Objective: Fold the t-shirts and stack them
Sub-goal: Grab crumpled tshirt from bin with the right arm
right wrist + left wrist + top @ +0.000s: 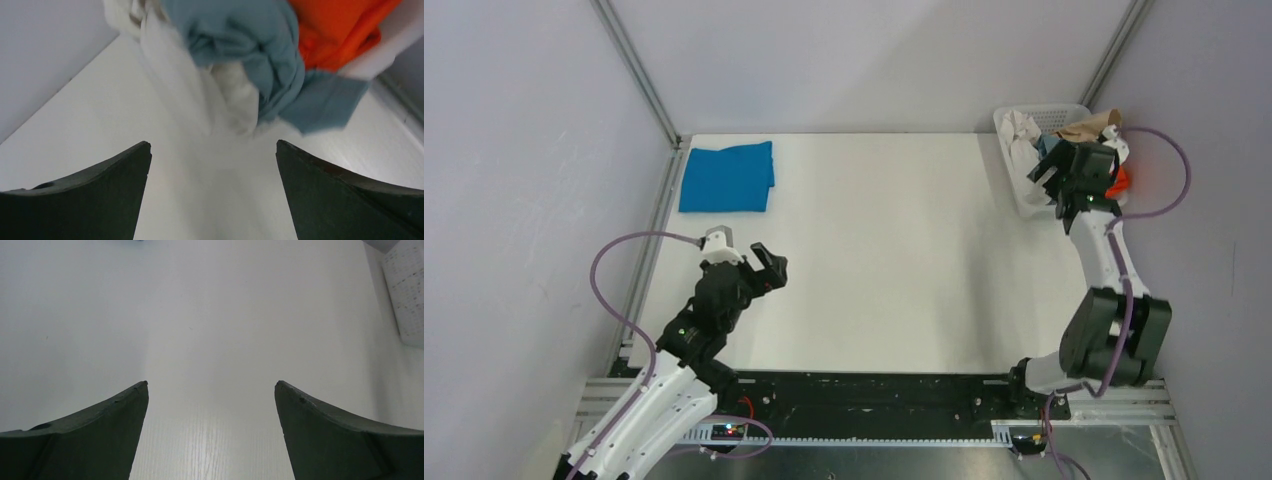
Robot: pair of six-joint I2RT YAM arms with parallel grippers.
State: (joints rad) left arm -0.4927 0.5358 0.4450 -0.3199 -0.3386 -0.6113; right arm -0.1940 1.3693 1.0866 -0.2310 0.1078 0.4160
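Blue cloth, bright: the bright blue t-shirt (726,177), folded into a flat rectangle, is laid in the upper left of the top view, at the far left corner of the white table (874,260).

Blue cloth, dusty grey: the grey-blue t-shirt (250,45), crumpled, is seen at the upper centre of the right wrist view. It is bunched against a white garment (235,95) and an orange garment (340,30).

White basket (1044,108): placed at the upper right of the top view. The crumpled garments are heaped in it, and a tan piece (1089,128) is seen at its far side.

Right gripper (212,150): held over the near end of the basket, just short of the heap. The jaws are spread wide and nothing is grasped.

Left gripper (211,385): held over bare table in the lower left of the top view, well apart from the folded shirt. The jaws are spread wide and nothing is grasped.
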